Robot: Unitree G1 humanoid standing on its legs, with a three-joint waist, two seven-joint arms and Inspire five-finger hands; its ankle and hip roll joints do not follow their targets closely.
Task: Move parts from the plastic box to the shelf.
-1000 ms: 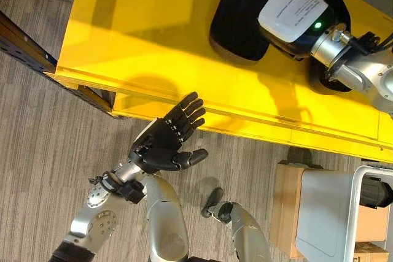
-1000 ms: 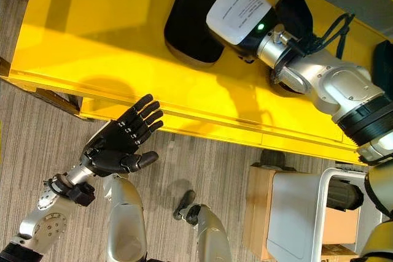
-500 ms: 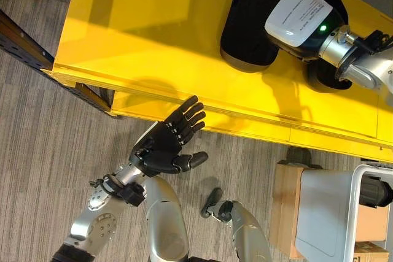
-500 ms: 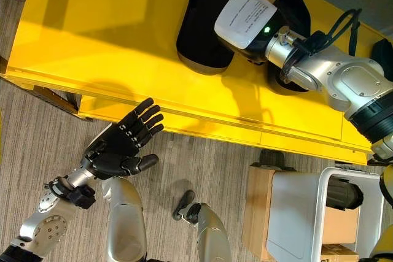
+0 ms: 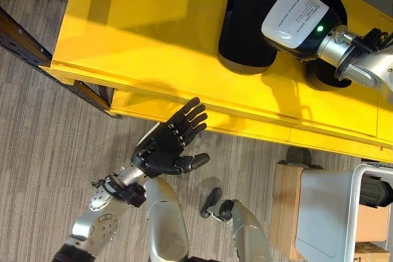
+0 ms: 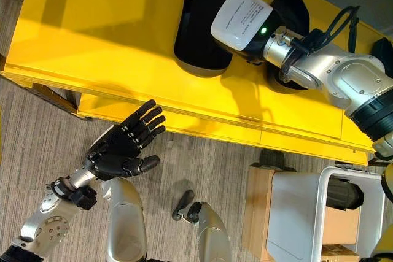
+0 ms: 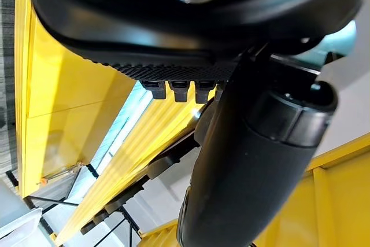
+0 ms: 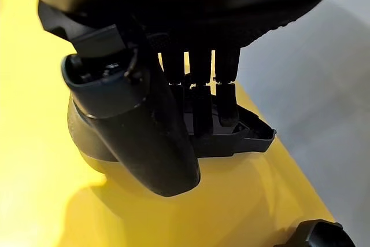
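Two black parts (image 5: 249, 26) already sat on the yellow shelf (image 5: 153, 35), right hand (image 8: 173, 114) fingers over the 12 o'clock one, grip unclear; left hand (image 5: 169, 145) open, empty.

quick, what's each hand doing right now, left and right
Left hand: open, fingers straight, holding nothing, in front of the yellow shelf.
Right hand: fingers lie on a black part on the shelf; grip cannot be told.

Right robot hand (image 8: 173, 102) covers one edge of black part (image 5: 245, 23); contact unclear. Second black part (image 6: 291, 7) mostly behind wrist.
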